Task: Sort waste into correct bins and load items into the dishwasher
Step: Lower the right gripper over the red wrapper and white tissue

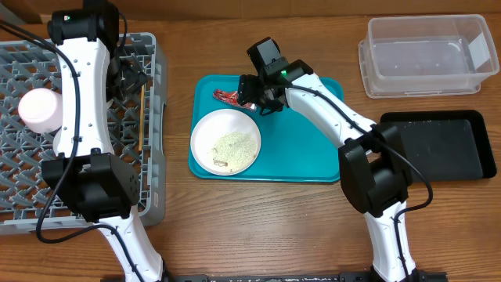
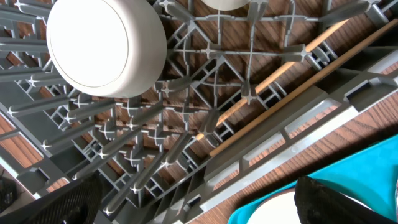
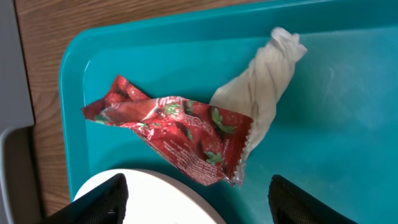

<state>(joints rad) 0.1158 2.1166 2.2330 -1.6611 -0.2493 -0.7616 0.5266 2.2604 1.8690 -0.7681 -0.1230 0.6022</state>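
Overhead: right gripper [image 1: 254,92] over red wrapper [image 1: 228,97] at far-left corner of teal tray [image 1: 313,157]. White plate [image 1: 226,141] with crumbs [image 1: 235,145] just beside wrapper. Left gripper [image 1: 133,78] above dish rack [image 1: 153,188], near chopsticks [image 1: 141,117]. Pink bowl [image 1: 39,110] in rack.

Left wrist: fingers [image 2: 68,199] spread, nothing between; rack lattice below.

Right wrist: fingers [image 3: 93,202] spread wide, empty. Wrapper flat on tray, crumpled white tissue beside it.

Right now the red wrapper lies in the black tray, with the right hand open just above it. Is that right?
Not quite. The red wrapper lies on the teal tray, not in the black tray. The right wrist view shows it, with the right hand open above it.
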